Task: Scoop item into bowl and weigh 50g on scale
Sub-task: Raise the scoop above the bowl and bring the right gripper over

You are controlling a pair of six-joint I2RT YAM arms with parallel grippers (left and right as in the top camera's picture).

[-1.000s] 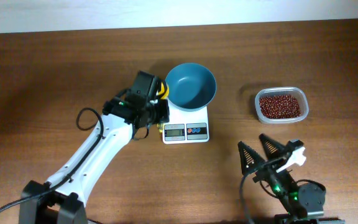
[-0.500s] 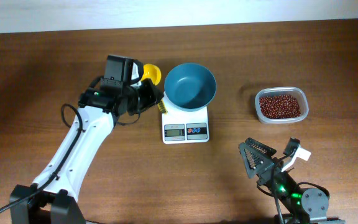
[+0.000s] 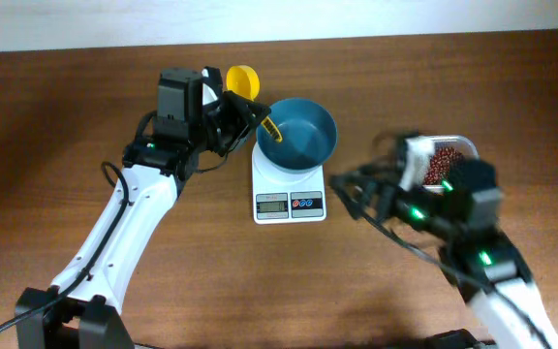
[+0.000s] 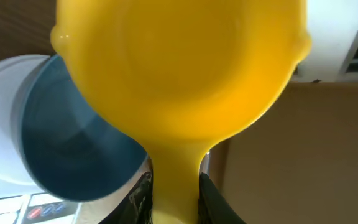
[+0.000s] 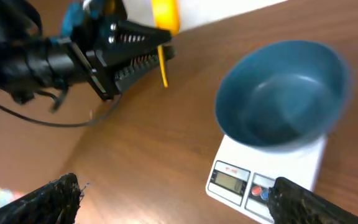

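The teal bowl (image 3: 303,136) stands empty on the white scale (image 3: 290,199). My left gripper (image 3: 253,112) is shut on the handle of a yellow scoop (image 3: 242,78), just left of the bowl's rim. In the left wrist view the scoop (image 4: 179,68) fills the frame, with the jaws (image 4: 174,196) clamped on its handle and the bowl (image 4: 73,155) behind. My right gripper (image 3: 356,194), blurred, hangs open and empty right of the scale. The right wrist view shows its spread fingers (image 5: 179,202), the bowl (image 5: 284,93) and the scale (image 5: 260,177). The red-brown beans (image 3: 441,167) lie in their container.
The clear plastic container (image 3: 422,147) holding the beans stands right of the scale, partly covered by my right arm. The left arm (image 3: 134,228) stretches across the table's left half. The table's far edge meets a white wall.
My left gripper has carried the scoop up and back toward the bowl's left rim. My right arm has risen from the front edge and swung toward the scale, now covering part of the bean container.
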